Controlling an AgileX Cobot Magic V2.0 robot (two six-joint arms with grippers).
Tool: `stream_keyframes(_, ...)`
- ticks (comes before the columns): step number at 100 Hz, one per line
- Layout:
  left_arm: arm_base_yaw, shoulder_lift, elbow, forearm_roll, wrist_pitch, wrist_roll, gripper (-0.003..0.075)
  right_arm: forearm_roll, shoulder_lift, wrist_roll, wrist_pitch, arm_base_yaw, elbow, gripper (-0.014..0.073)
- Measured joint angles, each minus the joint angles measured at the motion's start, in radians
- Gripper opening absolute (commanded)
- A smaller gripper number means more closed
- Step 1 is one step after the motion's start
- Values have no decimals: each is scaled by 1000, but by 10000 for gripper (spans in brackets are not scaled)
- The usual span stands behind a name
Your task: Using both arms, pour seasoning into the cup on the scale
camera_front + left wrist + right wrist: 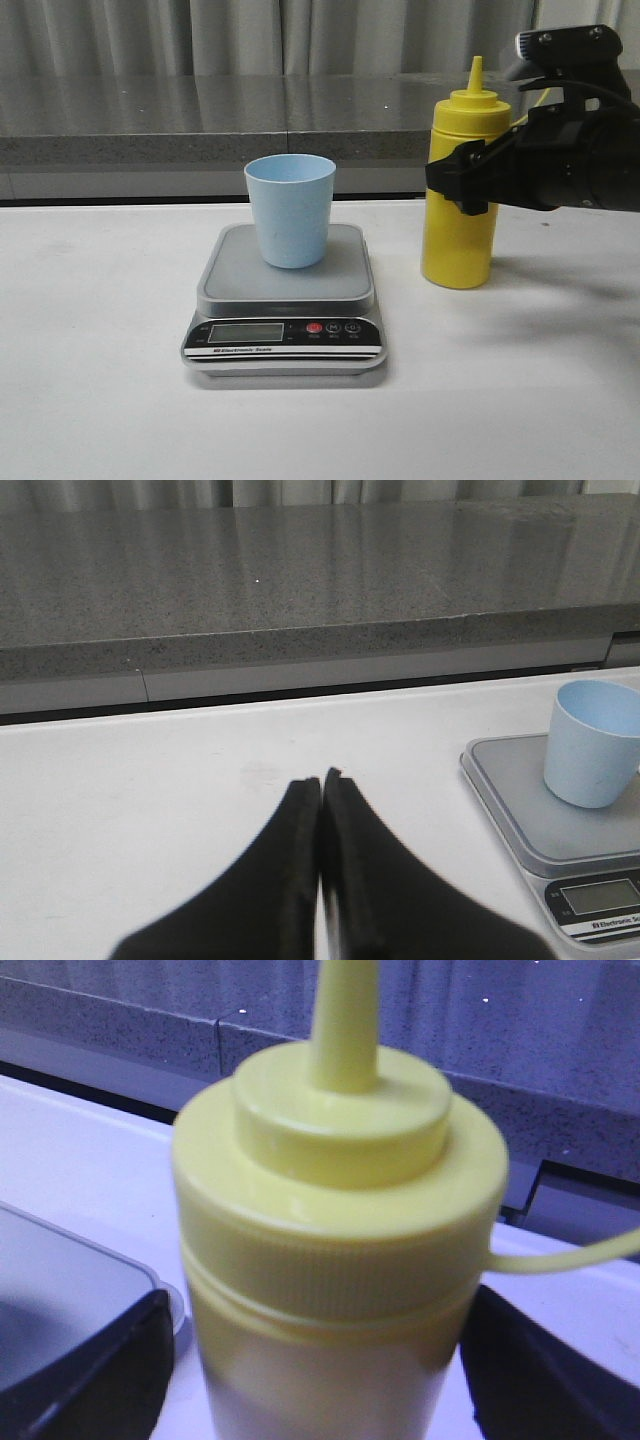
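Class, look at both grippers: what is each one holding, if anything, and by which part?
The right gripper brackets the yellow bottle around its upper body, below the cap; contact cannot be confirmed. The left gripper is shut and holds nothing.

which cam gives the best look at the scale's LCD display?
Front view: the flat grey digital kitchen scale faces the camera, whole black panel and LCD visible. Left wrist view catches the display only at the frame corner. Right wrist view shows just a blurred platform edge, no display.
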Motion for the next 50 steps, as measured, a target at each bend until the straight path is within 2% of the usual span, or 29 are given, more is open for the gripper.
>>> stream_keyframes(11,0,0,0,0,0,0,-20,0,-63,0,1,0,55,549)
stream_keyframes(18,0,0,0,0,0,0,-20,0,-113,0,1,0,96,449)
stream_keyframes(39,0,0,0,0,0,0,-20,58,-275,0,11,0,219,-71)
stream_keyframes(50,0,0,0,0,0,0,-20,121,-364,0,58,0,275,-61)
